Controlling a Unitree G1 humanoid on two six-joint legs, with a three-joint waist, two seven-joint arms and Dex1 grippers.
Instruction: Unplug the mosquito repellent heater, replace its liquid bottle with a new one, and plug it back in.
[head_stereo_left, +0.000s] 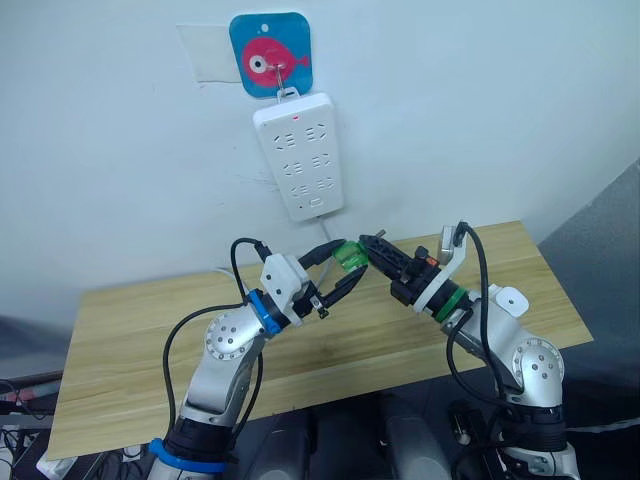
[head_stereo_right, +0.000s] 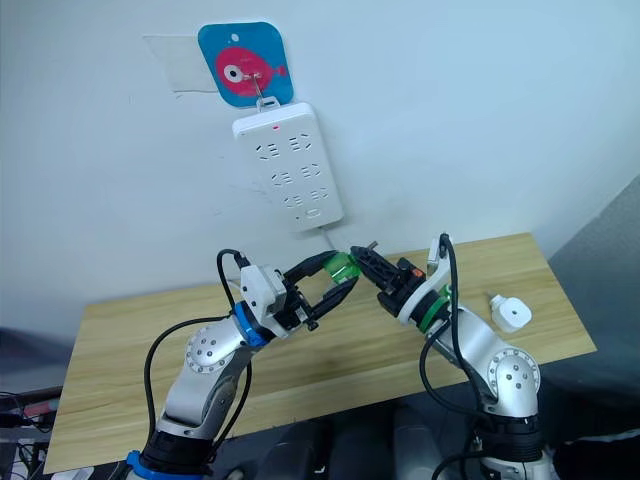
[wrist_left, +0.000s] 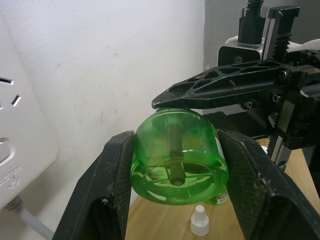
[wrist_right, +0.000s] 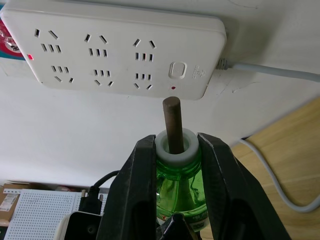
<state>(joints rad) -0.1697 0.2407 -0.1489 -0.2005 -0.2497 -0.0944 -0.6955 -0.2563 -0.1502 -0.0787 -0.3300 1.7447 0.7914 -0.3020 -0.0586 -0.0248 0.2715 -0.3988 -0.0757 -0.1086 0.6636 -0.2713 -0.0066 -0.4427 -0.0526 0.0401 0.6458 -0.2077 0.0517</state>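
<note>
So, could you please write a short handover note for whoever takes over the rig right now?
Left gripper: closing on the green bottle's base.
Right gripper: shut on the same bottle's neck, wick exposed, above the table.
Heater: unplugged, lying on the table by the right arm.
Power strip: on the wall, sockets free.
Left: fit the new bottle and plug the heater back in. Whether this bottle is old or new is unclear.
</note>
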